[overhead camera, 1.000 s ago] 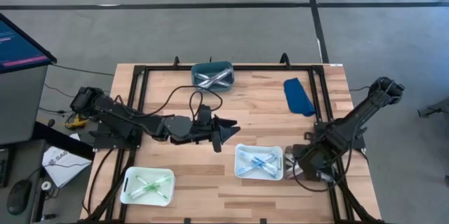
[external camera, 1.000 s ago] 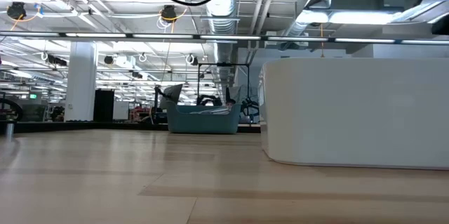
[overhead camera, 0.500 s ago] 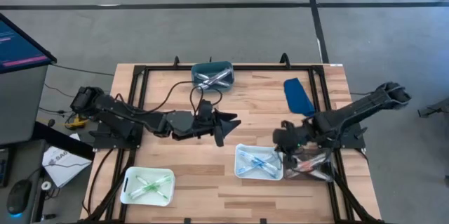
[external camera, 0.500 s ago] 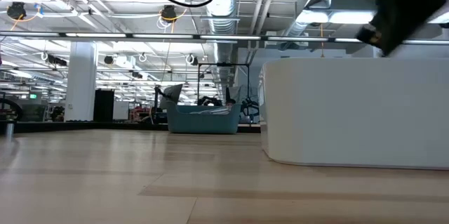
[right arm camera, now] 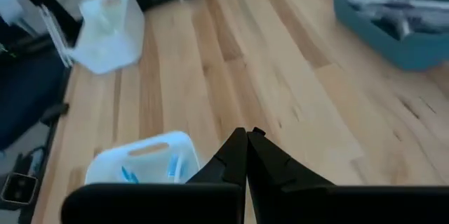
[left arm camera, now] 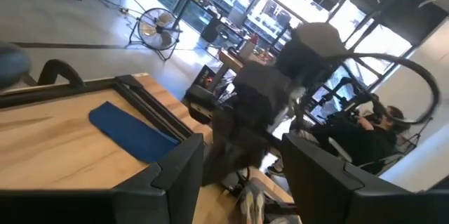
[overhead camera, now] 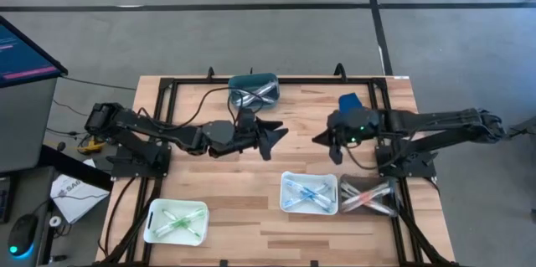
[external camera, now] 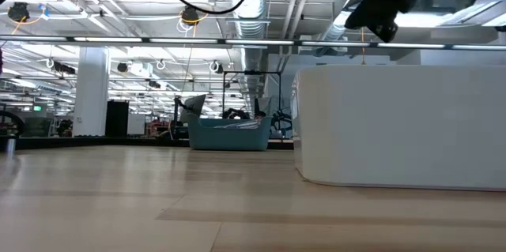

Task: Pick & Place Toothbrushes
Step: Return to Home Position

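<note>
High view: we see the left gripper spread over the bench, the right gripper pressed together facing it, and blue toothbrushes lying in a white bin nearby.

The toothbrushes lie crossed in little piles (sorted by colour): whitish ones in the teal tray, green ones and blue ones in white trays, pink ones in the end tray.

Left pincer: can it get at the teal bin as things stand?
Probably yes. The left pincer hangs open near the teal bin, only bare table between them; the right pincer is off to the side, out of the way.
</note>
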